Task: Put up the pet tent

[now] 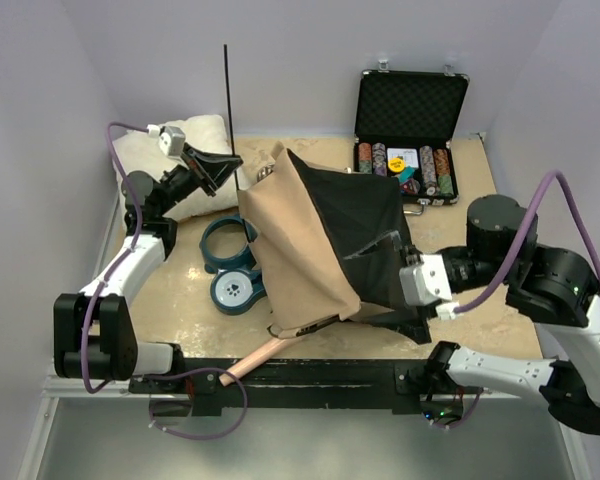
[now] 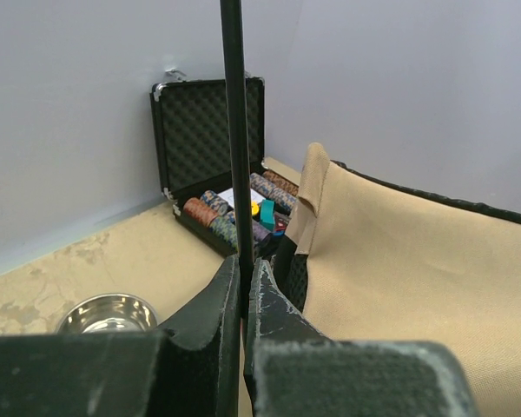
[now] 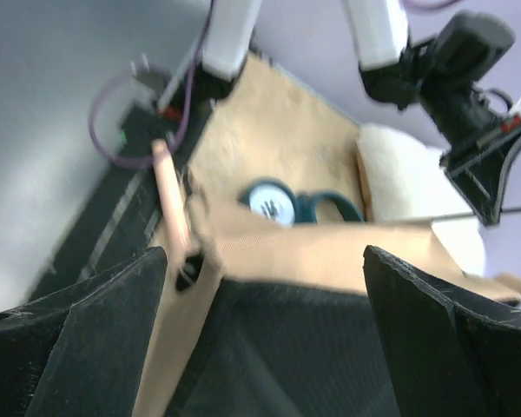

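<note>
Well, the pet tent (image 1: pixel 305 250) sits in the middle of the top view, a slumped heap rather than a pyramid: a broad tan panel faces the left and lower side, a black mesh panel falls away to the right, and dark trim runs along the ridge between them. A pinkish tube (image 1: pixel 252 364) sticks out from its lower left corner over the black rail at the bottom of the frame. The left gripper (image 1: pixel 220 165), in the upper left, is pinched tight on a thin dark pole (image 1: pixel 230 100) that stands upright past the tent's top left edge; the left wrist view shows the pole (image 2: pixel 236 139) clamped between the closed fingers (image 2: pixel 217 304). The right gripper (image 1: pixel 405 318) sits at the tent's lower right with its jaws spread wide, holding nothing; from its wrist camera the black mesh lies between the two fingers (image 3: pixel 113 304), though I cannot tell whether they touch it. Pale walls close the table (image 1: pixel 170 300) at the left, top and right. A white pillow (image 1: pixel 205 140) fills the upper left corner, an open case of poker chips (image 1: pixel 410 110) stands against the top wall, and two teal bowls (image 1: pixel 232 270) lie just left of the tent. Bare tabletop shows at lower left and along the right side.
</note>
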{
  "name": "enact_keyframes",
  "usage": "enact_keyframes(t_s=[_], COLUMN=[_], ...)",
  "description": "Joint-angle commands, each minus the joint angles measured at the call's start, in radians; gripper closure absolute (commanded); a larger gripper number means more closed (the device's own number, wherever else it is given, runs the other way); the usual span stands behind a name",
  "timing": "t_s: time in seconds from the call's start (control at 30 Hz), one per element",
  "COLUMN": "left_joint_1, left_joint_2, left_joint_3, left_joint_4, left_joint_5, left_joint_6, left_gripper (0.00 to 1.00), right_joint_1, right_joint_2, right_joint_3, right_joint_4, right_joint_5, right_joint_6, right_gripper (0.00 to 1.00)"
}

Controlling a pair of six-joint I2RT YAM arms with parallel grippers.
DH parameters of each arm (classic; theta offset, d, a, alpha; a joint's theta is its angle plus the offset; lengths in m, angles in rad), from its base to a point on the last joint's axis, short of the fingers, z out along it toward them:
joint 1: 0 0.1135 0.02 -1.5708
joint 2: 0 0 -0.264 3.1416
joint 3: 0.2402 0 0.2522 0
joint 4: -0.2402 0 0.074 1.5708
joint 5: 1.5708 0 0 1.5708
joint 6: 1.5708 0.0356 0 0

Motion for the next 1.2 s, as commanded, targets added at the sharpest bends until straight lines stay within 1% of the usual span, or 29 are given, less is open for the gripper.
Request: enact_keyframes(t_s=[0.0,0.03,0.07,0.17,0.23,0.27,0.3,0.37,0.4,0.43,0.47,0.53,0.57,0.67,0.77,0.83,0.93,1.0,1.03,1.07,1.17], left_joint_1=[0.007,0.004,0.005,0.004,0.002,-0.002,-0.010,-0.022,-0.025,-0.027,-0.030,-0.030,-0.031,-0.035,-0.036,-0.036,-0.038,-0.038,-0.038,-0.038,-0.038], left_joint_2=[0.004,0.007,0.006,0.001,-0.010,-0.014,-0.020,-0.037,-0.048,-0.056,-0.062,-0.075,-0.083,-0.103,-0.121,-0.128,-0.137,-0.146,-0.151,-0.157,-0.172], left_joint_3=[0.031,0.039,0.045,0.065,0.068,0.066,0.065,0.062,0.060,0.059,0.056,0.046,0.039,0.030,0.023,0.020,0.019,0.019,0.017,0.016,0.019], left_joint_4=[0.013,0.015,0.015,0.007,0.003,0.001,-0.004,-0.010,-0.011,-0.011,-0.011,-0.007,-0.004,-0.004,-0.008,-0.011,-0.016,-0.024,-0.030,-0.034,-0.048], left_joint_5=[0.014,0.019,0.020,0.036,0.052,0.063,0.072,0.086,0.089,0.094,0.103,0.118,0.121,0.131,0.137,0.141,0.146,0.149,0.149,0.149,0.160], left_joint_6=[0.075,0.079,0.085,0.093,0.108,0.119,0.130,0.159,0.173,0.180,0.184,0.193,0.203,0.217,0.225,0.225,0.225,0.231,0.237,0.242,0.243], left_gripper=[1.00,1.00,1.00,1.00,1.00,1.00,1.00,1.00,1.00,1.00,1.00,1.00,1.00,1.00,1.00,1.00,1.00,1.00,1.00,1.00,1.00], right_joint_1=[-0.004,-0.002,-0.002,-0.004,-0.016,-0.037,-0.068,-0.202,-0.253,-0.302,-0.332,-0.360,-0.375,-0.384,-0.384,-0.384,-0.384,-0.384,-0.384,-0.384,-0.383], right_joint_2=[0.047,0.069,0.093,0.200,0.275,0.312,0.358,0.443,0.486,0.519,0.553,0.605,0.625,0.688,0.724,0.722,0.724,0.721,0.718,0.715,0.718], right_joint_3=[0.135,0.163,0.196,0.310,0.385,0.410,0.431,0.459,0.459,0.466,0.465,0.470,0.457,0.436,0.395,0.353,0.293,0.257,0.232,0.212,0.203], right_joint_4=[0.245,0.286,0.341,0.521,0.576,0.602,0.615,0.625,0.621,0.600,0.590,0.558,0.564,0.550,0.556,0.567,0.566,0.558,0.559,0.566,0.584], right_joint_5=[-0.181,-0.179,-0.146,0.096,0.331,0.382,0.388,0.320,0.254,0.188,0.154,0.090,0.048,-0.009,-0.045,-0.029,-0.047,-0.061,-0.070,-0.081,-0.084], right_joint_6=[0.341,0.361,0.405,0.648,0.720,0.729,0.738,0.814,0.827,0.806,0.780,0.700,0.689,0.645,0.640,0.620,0.580,0.559,0.545,0.542,0.551], right_gripper=[0.01,0.01,0.01,0.01,0.01,0.01,0.02,0.02,0.01,0.02,0.02,0.01,0.02,0.02,0.02,0.01,0.02,0.05,0.08,0.14,0.56])
